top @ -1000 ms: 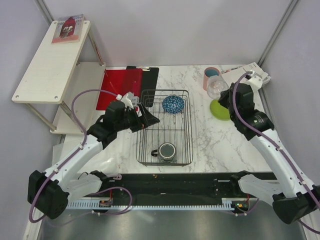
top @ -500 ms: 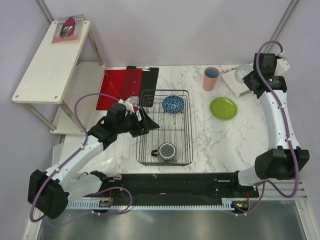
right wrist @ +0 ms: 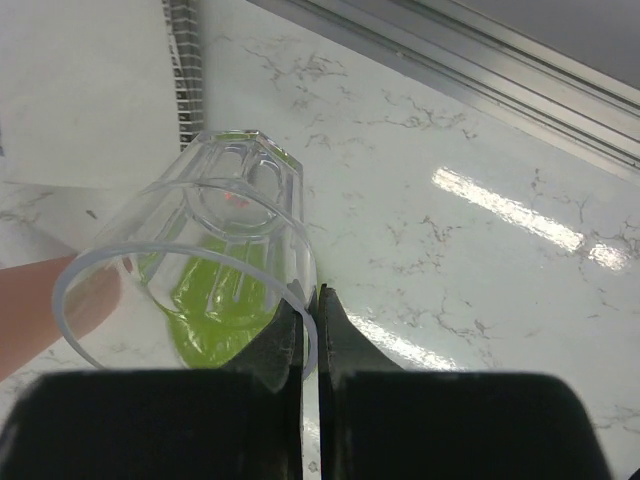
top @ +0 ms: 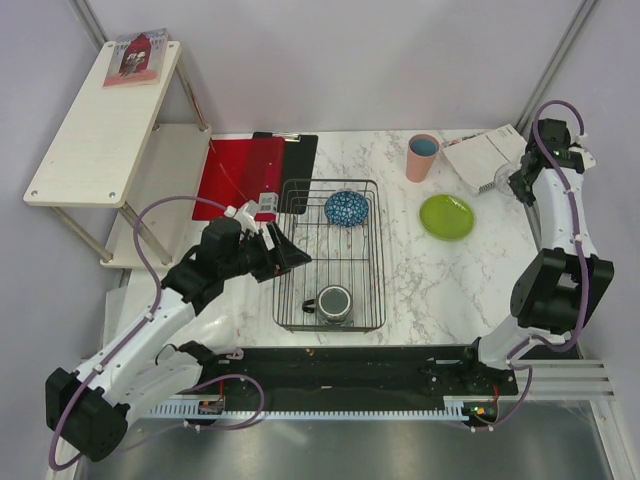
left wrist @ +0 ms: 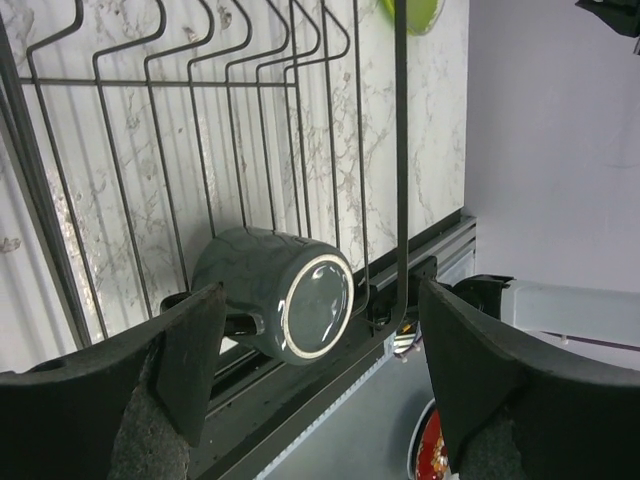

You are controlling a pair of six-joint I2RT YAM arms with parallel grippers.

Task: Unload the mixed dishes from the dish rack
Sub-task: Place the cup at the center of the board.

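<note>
- dish rack [top: 328, 255]: sits mid-table. The left gripper [top: 283, 250] hovers at its 9 o'clock edge, fingers spread wide with nothing between them, pointing in at the bars.
- lime-green small plate [top: 446, 216]: flat on the marble, out at the rack's 2 o'clock.
- blue patterned bowl [top: 346, 208]: inside the rack, up at the 12 o'clock end.
- dark grey mug [top: 333, 301]: also in the rack, down at the 6 o'clock end, handle sticking out toward 9 o'clock.
- salmon-pink cup with blue inside [top: 423, 157]: standing upright on the table at the plate's 11 o'clock.
- clear drinking glass [right wrist: 200, 260]: over by the table's 2 o'clock corner, tipped sideways. The right gripper [right wrist: 310, 330] is pinching its rim, so the wall is squeezed between the two fingers.
</note>
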